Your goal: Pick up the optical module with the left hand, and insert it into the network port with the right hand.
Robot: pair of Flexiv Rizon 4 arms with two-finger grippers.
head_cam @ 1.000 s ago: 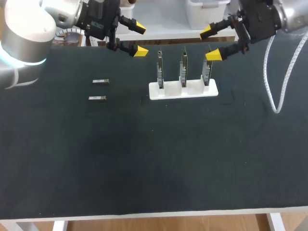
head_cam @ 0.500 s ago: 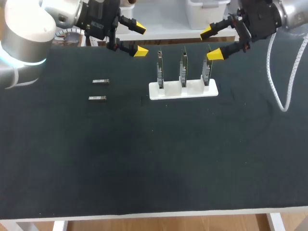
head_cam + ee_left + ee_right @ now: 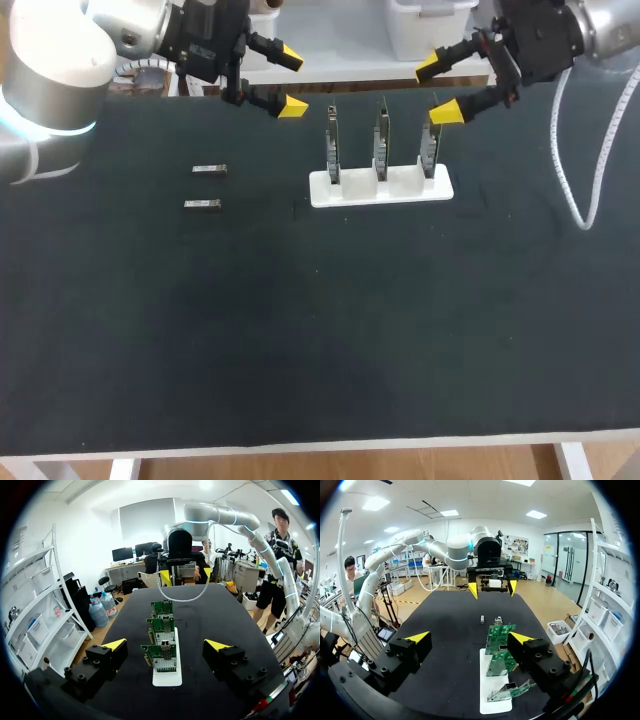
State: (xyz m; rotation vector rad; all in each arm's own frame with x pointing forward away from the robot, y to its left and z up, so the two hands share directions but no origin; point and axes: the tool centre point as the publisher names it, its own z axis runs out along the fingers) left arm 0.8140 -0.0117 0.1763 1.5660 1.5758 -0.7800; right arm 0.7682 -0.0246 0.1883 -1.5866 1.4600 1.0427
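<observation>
Only the white cable (image 3: 584, 224) by the right arm (image 3: 600, 30) is shifted slightly since earlier. Both arms' jaws are held wide and empty. Two optical modules (image 3: 209, 171) are laid on the surface (image 3: 300, 330), left of the card holder (image 3: 380, 187).

Matt black cloth-like table top (image 3: 320, 330) — glossy white plastic holder (image 3: 380, 187), grey metal optical modules (image 3: 203, 205)

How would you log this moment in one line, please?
left gripper: open, empty | right gripper: open, empty, near rack | optical modules: two, lying on table, untouched | boards: three upright in rack
</observation>
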